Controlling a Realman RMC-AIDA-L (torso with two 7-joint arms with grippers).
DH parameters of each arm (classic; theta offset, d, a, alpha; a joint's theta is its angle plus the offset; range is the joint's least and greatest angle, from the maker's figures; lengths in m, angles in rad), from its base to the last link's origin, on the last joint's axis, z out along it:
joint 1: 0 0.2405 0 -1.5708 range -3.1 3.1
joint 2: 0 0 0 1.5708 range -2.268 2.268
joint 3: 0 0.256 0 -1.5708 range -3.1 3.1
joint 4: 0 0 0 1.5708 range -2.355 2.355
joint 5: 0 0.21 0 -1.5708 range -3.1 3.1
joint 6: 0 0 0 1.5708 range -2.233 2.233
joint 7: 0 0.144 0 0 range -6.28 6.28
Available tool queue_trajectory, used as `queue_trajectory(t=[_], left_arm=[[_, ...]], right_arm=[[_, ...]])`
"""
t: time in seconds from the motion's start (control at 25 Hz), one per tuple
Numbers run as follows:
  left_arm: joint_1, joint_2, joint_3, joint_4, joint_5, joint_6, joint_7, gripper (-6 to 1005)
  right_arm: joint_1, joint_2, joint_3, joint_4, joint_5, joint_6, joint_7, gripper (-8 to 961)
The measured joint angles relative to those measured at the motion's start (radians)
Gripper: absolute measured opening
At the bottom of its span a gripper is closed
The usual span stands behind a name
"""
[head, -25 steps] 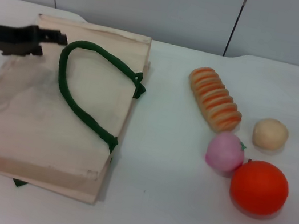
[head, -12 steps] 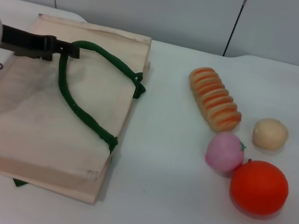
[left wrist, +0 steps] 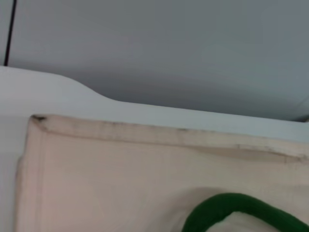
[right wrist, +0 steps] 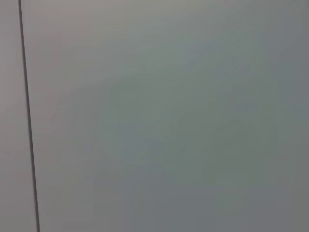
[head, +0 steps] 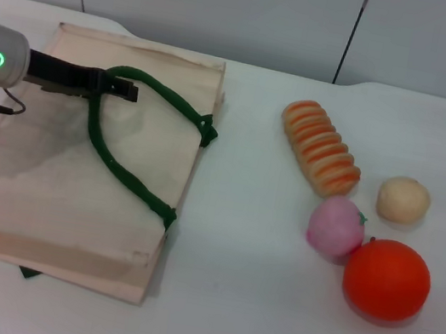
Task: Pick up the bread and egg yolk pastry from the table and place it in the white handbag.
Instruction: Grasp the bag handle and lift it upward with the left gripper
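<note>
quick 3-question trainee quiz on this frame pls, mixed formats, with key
1. True or false: the bread is already inside the white handbag.
2. Which item touches the pink ball? A) egg yolk pastry B) orange ball C) green handle
3. Fill in: the left gripper is over the ____.

Key
1. False; it lies on the table.
2. B.
3. Green handle, where it loops over the handbag's far end. The right gripper is not in view.

White handbag [head: 56,181]: matt cream cloth, thick green rope handles [head: 130,177]. Bread [head: 321,147]: ridged, matt; egg yolk pastry [head: 403,200]: matt, smooth. Tabletop [head: 266,313]: smooth white.
</note>
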Motion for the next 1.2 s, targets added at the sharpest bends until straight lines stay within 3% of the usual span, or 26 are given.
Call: queue_trajectory(t=[0.72, 0.96, 1.04, 1.2], left_arm=[[-0.021, 0.0, 0.047, -0.057, 0.002, 0.036, 0.02, 749], [-0.019, 0.002, 0.048, -0.063, -0.002, 0.052, 0.03, 521], [-0.017, -0.001, 0.047, -0.063, -0.006, 0.064, 0.039, 267], [-0.015, -0.005, 0.038, -0.063, -0.011, 0.072, 0.05, 145]], right_arm=[[0.005, 0.0, 0.0, 0.0, -0.002, -0.004, 0.0, 891], [0.005, 0.0, 0.0, 0.0, -0.003, -0.005, 0.0, 891], [0.005, 0.0, 0.0, 0.0, -0.003, -0.005, 0.0, 891], [0.005, 0.0, -0.002, 0.0, -0.003, 0.0, 0.0, 891]])
